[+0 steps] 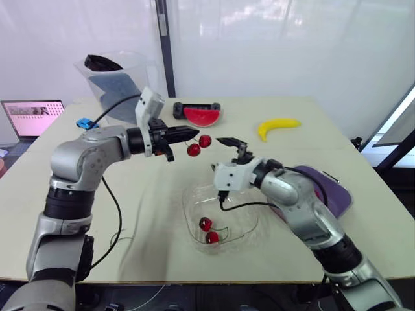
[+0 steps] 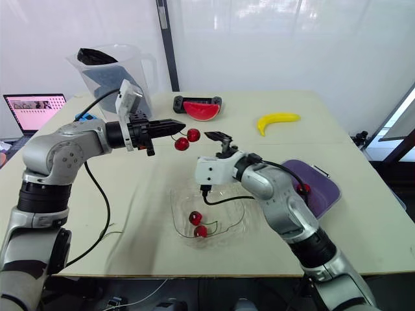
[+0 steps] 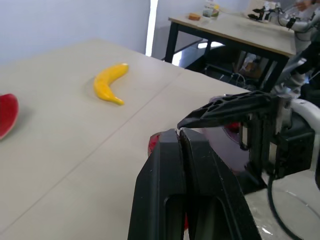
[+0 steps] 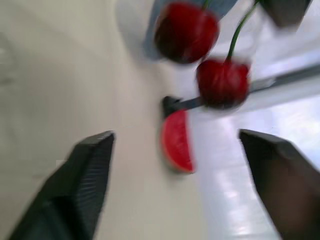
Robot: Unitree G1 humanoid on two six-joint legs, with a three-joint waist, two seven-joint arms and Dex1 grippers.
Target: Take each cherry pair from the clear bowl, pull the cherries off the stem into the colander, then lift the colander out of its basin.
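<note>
My left gripper point(image 1: 193, 134) is shut on the stem of a cherry pair point(image 1: 199, 145), held in the air above the table's middle. The two red cherries point(image 4: 222, 82) dangle just past its fingertips point(image 3: 178, 132). My right gripper point(image 1: 232, 141) is open, a short way to the right of the hanging cherries, and holds nothing. The clear bowl point(image 1: 191, 194) sits below on the table with another cherry pair point(image 1: 209, 231) inside. The purple colander in its basin point(image 2: 324, 188) lies at the right, partly behind my right arm, and a red cherry point(image 2: 305, 189) shows in it.
At the back of the table lie a watermelon slice point(image 1: 202, 115) and a banana point(image 1: 277, 126). A clear pitcher point(image 1: 117, 81) stands at the back left beside a laptop point(image 1: 31, 116). A small blue object point(image 1: 83, 122) rests near the pitcher.
</note>
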